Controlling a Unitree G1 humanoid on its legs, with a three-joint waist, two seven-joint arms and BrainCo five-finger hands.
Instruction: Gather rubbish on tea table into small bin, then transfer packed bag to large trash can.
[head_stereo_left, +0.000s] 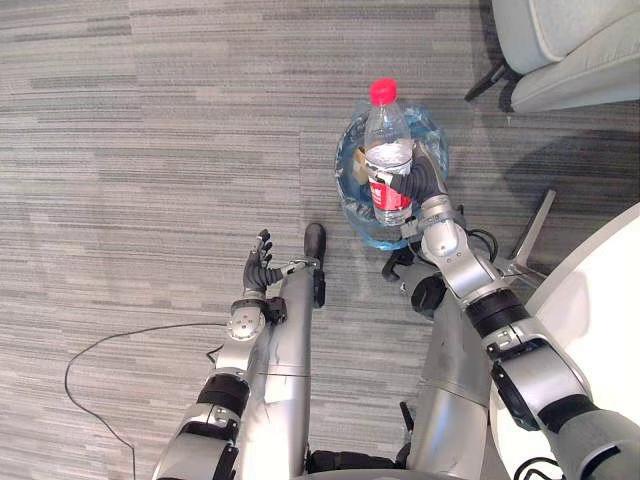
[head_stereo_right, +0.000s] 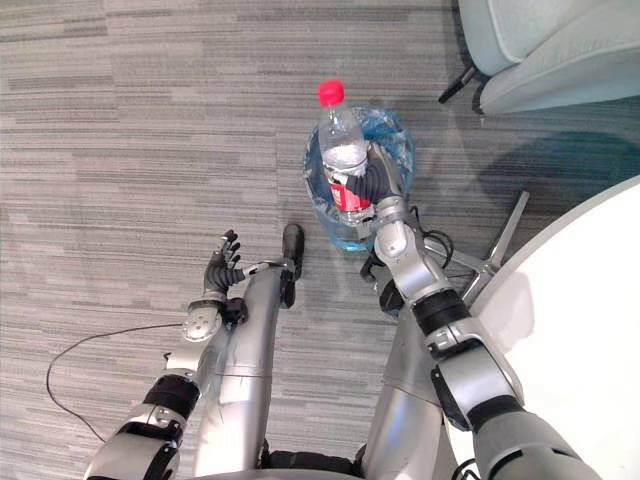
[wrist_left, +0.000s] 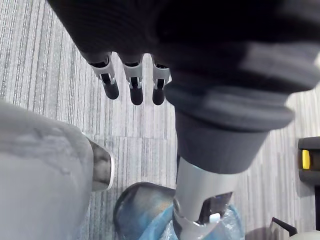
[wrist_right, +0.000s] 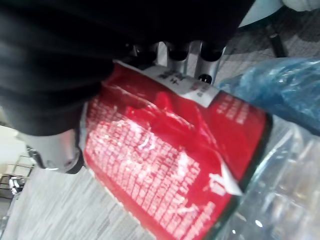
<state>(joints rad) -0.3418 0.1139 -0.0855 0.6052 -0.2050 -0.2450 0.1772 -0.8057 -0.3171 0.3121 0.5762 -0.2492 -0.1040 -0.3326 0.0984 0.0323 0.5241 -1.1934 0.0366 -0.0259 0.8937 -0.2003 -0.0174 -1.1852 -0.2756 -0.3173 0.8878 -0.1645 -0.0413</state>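
Left eye view: right hand (head_stereo_left: 418, 186) curled round upright bottle (head_stereo_left: 387, 140) over blue-lined bin (head_stereo_left: 348, 185), left hand (head_stereo_left: 258, 266) loose-fingered.

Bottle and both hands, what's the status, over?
Right hand shut on bottle, held over blue-lined bin. Left hand open, idle. No obstacle seen.

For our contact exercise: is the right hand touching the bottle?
Touching. The right wrist view shows the right hand curled round the bottle at its red label.

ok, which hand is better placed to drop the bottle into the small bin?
Right. The right hand has its fingers curled round the bottle, held over the blue-lined small bin. The left hand is open, off to the bin's side, holding nothing.
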